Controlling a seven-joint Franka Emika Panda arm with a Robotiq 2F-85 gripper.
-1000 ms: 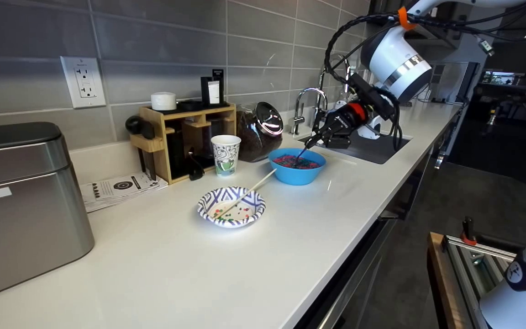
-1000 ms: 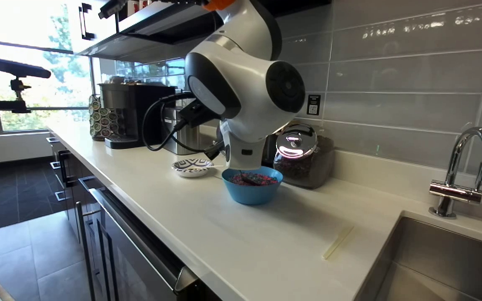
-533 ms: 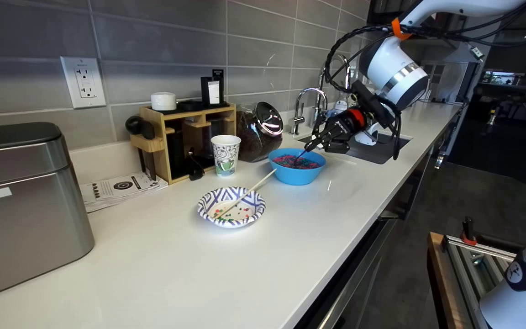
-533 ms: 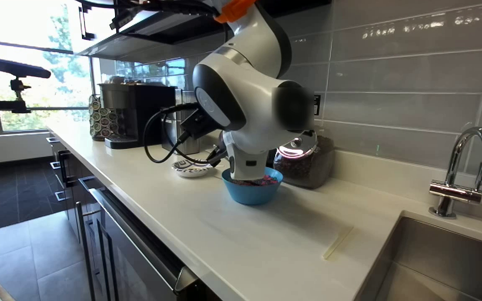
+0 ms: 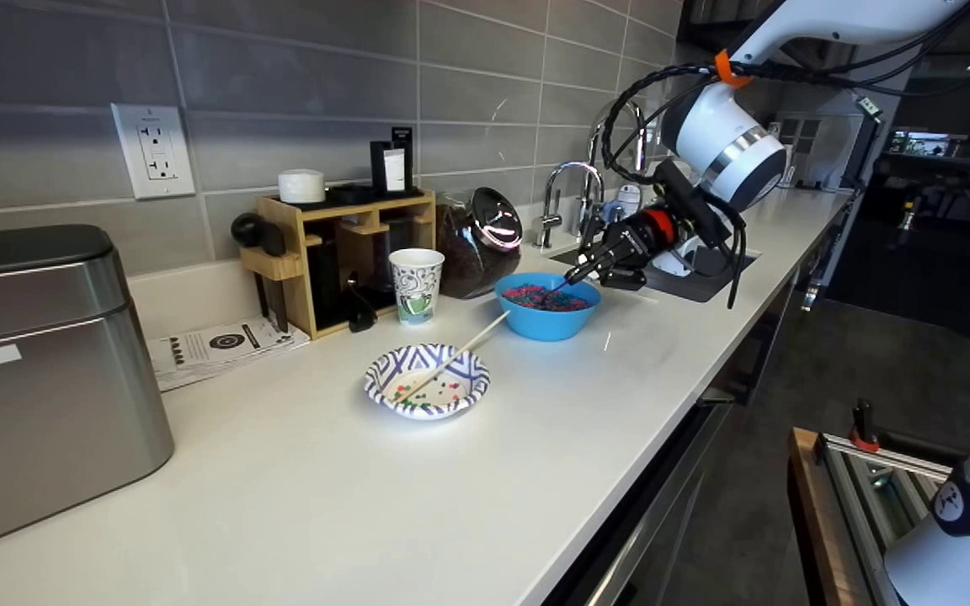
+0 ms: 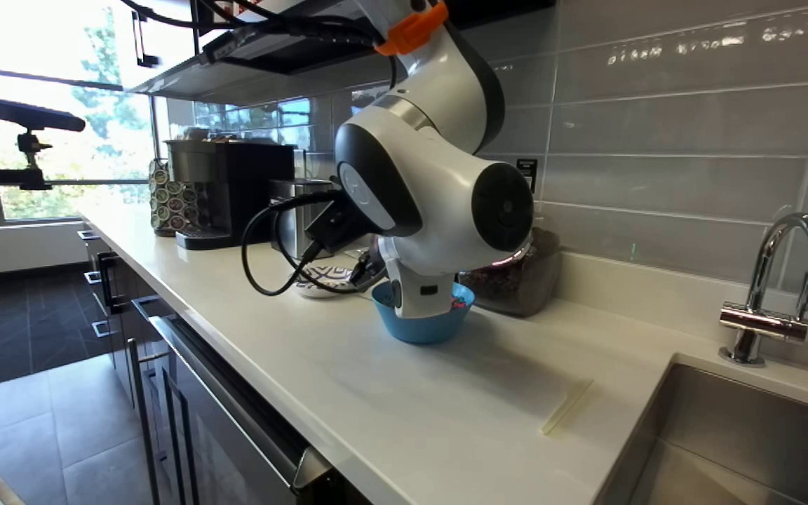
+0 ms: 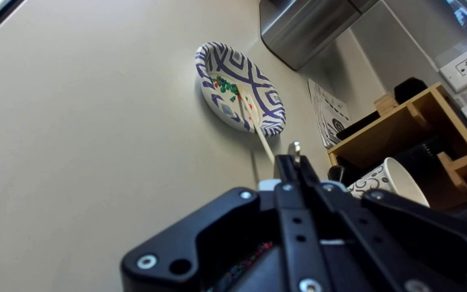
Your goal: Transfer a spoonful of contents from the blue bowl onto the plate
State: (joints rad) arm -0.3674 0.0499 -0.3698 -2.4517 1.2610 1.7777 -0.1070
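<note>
The blue bowl (image 5: pixel 546 325) stands on the counter and also shows in an exterior view (image 6: pixel 421 328). It holds the contents (image 5: pixel 527 297), a mass of small red, pink and dark pieces. My gripper (image 5: pixel 573 278) is shut on a spoon (image 5: pixel 556 290) just above the bowl's rim. The spoon slants down into the contents, and its bowl end is hidden. In the wrist view its shiny metal end (image 7: pixel 296 148) sticks out between the closed fingertips (image 7: pixel 294 168). The plate (image 5: pixel 405 362), white with blue pattern, holds a few coloured pieces and also shows in the wrist view (image 7: pixel 258 81).
A thin pale stick (image 5: pixel 458 353) leans across the plate towards the bowl. A patterned paper cup (image 5: pixel 416 286), a glass jar (image 5: pixel 468 252) and a wooden organizer (image 5: pixel 342 261) stand by the wall. A steel bin (image 5: pixel 47 379) is at one end, the sink (image 6: pixel 741 421) at the other.
The arm has hardly moved, only slightly down. The spoon has tilted to a flatter slant, with its end still in the bowl. Bowl and plate have not moved.
</note>
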